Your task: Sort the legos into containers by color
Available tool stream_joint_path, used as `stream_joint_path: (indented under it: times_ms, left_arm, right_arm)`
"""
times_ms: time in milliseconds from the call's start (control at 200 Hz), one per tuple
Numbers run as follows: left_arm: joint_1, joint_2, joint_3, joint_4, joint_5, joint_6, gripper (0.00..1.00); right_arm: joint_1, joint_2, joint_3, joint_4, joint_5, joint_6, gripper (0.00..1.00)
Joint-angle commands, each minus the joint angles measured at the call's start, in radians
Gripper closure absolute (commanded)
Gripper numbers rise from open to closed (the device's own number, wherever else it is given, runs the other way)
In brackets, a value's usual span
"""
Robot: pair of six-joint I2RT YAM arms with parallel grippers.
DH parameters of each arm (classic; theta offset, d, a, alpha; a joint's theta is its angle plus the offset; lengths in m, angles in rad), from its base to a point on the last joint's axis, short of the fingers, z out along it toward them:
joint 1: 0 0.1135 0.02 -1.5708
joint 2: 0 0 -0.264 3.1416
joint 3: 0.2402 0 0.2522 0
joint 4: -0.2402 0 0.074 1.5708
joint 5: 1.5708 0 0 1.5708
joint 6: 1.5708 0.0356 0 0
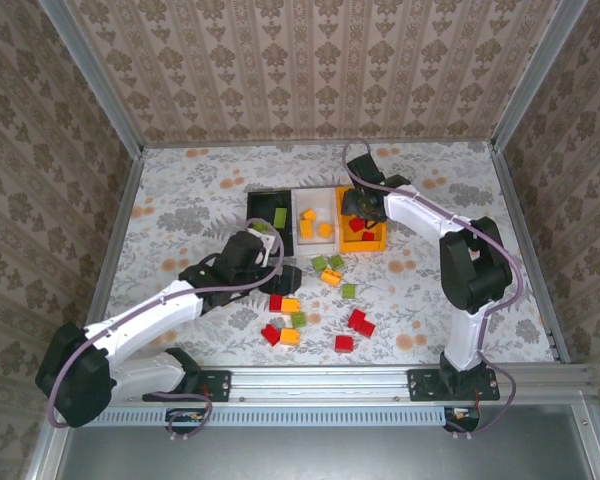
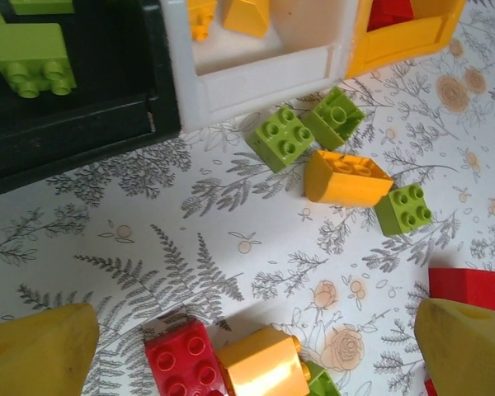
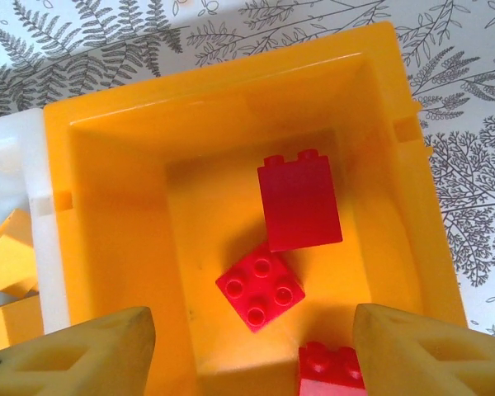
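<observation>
From above, the black bin (image 1: 252, 215), white bin (image 1: 320, 198) and orange bin (image 1: 365, 246) stood in a row, with loose legos (image 1: 290, 305) nearer the arms.

At the left wrist, the left gripper (image 2: 254, 345) hung wide open and empty over a red brick (image 2: 184, 360), probably lined up to grasp it.

At the right wrist, the right gripper (image 3: 252, 346) gaped empty above the orange bin, where the red bricks (image 3: 261, 290) evidently belonged.

The left arm (image 1: 150, 318) and right arm (image 1: 416, 212) share one build: white tubular links joined by bulky black joint housings. A thin grey-purple cable (image 1: 347, 158) runs loosely along each arm. Each base plate (image 1: 455, 384) is black and bolted down. Close up, the left fingertips (image 2: 37, 351) are blunt mustard-yellow pads, matte and slightly grainy. The right fingertips (image 3: 91, 355) match them, and one shows a triangular recess.
</observation>
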Motion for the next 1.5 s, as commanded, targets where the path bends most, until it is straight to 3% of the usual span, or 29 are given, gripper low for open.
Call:
stream_joint_path:
  times_ms: [0,300,560,1055,1495]
  left_arm:
    - [-0.053,0.046,0.071,-0.041,0.009,0.047,0.00]
    - [-0.375,0.405,0.370,-0.250,0.004,0.174,0.08]
    - [-0.517,0.578,0.487,-0.310,0.013,0.208,0.11]
    - [-0.571,0.675,0.457,-0.278,0.035,0.160,0.23]
    - [-0.572,0.650,0.433,-0.265,0.008,0.147,0.61]
  right_arm:
    - [0.000,-0.117,-0.066,-0.014,-0.018,0.006,0.33]
    - [-0.006,-0.216,-0.217,0.012,-0.017,0.006,0.31]
    - [-0.018,-0.239,-0.220,0.019,-0.024,0.006,0.30]
    - [-0.059,-0.306,-0.232,0.018,-0.038,0.017,0.29]
    - [-0.080,-0.328,-0.267,0.032,-0.043,0.034,0.28]
